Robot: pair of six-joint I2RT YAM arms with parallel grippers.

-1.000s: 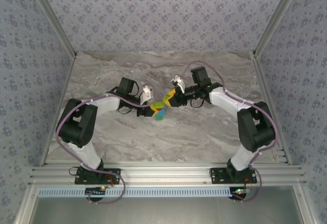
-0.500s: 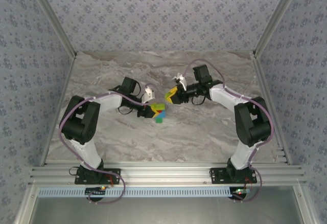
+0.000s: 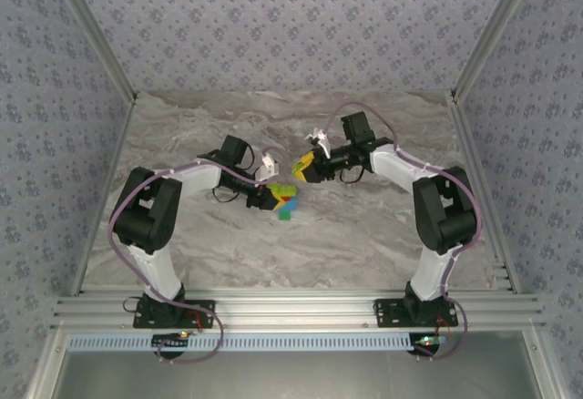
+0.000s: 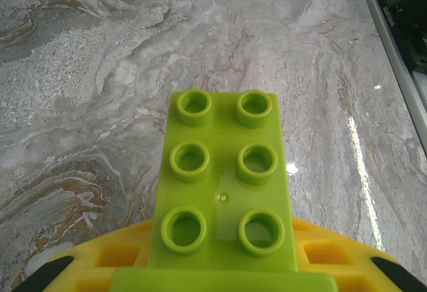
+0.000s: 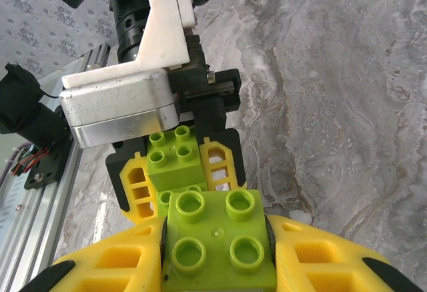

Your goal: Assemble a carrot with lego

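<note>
— What have the left jaws got?
— They are pinching the carrot, one yellow finger on each side of its lime end. From above, red, blue and green pieces show just past the tips.
— And the right jaws?
— They are pressed onto a square lime brick, four studs up, facing the carrot head-on. The two are close, but I cannot tell whether they touch.
— Where is all this?
— Over the middle of the counter, a glossy grey marbled surface with brown veins. The left arm and right arm bend inward from an aluminium rail at the near edge. Blue-grey flowered wallpaper covers the back and side walls.
</note>
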